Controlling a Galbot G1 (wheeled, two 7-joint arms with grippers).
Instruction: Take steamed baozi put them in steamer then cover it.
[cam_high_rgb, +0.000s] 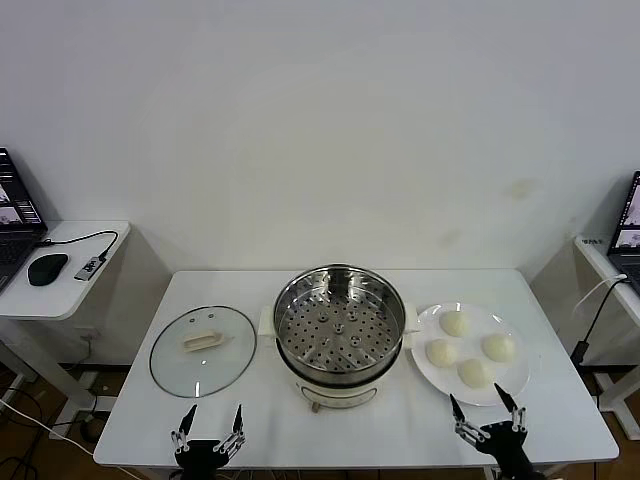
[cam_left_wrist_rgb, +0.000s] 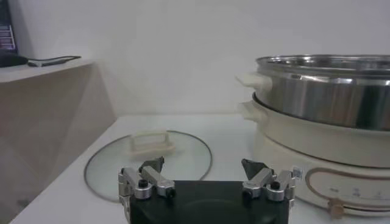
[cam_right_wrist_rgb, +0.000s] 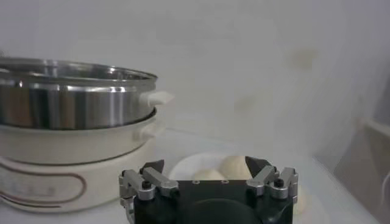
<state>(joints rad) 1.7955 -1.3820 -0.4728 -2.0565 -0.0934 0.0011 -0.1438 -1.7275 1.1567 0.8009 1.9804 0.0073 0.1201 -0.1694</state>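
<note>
From the head camera I see the steamer (cam_high_rgb: 340, 335) at the middle of the white counter (cam_high_rgb: 150, 425), its perforated steel basket holding nothing. At its 9 o'clock the glass cover (cam_high_rgb: 203, 350) lies flat on the counter, handle up, just beside the pot base. At the steamer's 3 o'clock sits a white plate (cam_high_rgb: 507, 384) carrying all four steamed baozi (cam_high_rgb: 472, 350). My left claw (cam_high_rgb: 210, 424) hovers at the near edge, at 6 o'clock from the cover, fingers spread apart. My right claw (cam_high_rgb: 487, 413) hovers at 6 o'clock from the plate, also spread and holding nothing.

On the left wrist camera, the left claw (cam_left_wrist_rgb: 204, 169) stands wide apart with the cover (cam_left_wrist_rgb: 149, 159) on the counter beyond it and the steamer (cam_left_wrist_rgb: 323, 109) off to one side.

On the right wrist camera, the right claw (cam_right_wrist_rgb: 207, 169) is likewise apart; the baozi (cam_right_wrist_rgb: 234, 165) show between its fingers on the plate (cam_right_wrist_rgb: 183, 165), with the steamer (cam_right_wrist_rgb: 76, 122) beside them.
</note>
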